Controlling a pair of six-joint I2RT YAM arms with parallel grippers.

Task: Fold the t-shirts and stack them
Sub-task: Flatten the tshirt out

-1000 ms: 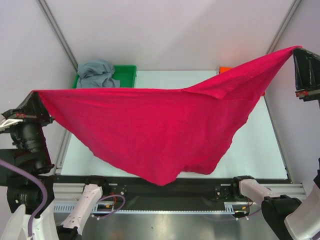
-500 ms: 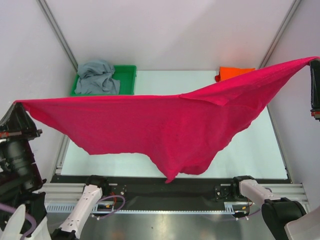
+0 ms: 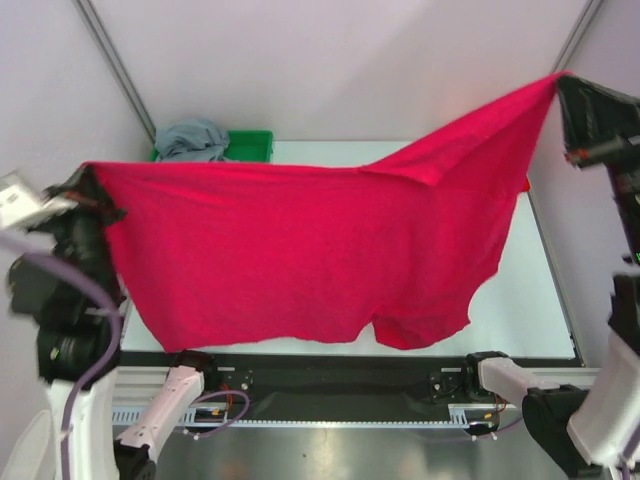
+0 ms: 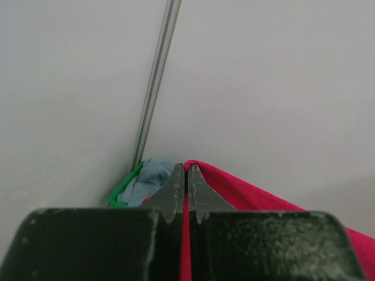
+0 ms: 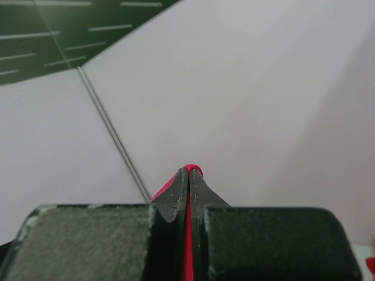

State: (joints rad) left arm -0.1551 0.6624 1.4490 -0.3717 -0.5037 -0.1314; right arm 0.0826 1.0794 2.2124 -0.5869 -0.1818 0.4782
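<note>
Table (image 3: 542,300) — crimson t-shirt (image 3: 300,250) between grippers (image 3: 90,186) (image 3: 560,84)

The pale worktop (image 3: 540,290) carries a green tray (image 3: 250,146) at its far left corner, and a crumpled grey t-shirt (image 3: 190,140) lies inside this tray

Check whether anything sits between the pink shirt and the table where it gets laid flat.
Nothing visible does. The pink shirt hangs between the left end effector and right end effector; the table showing around it is bare. The green tray with the grey shirt sits at the far left corner. The table's middle is hidden.
</note>
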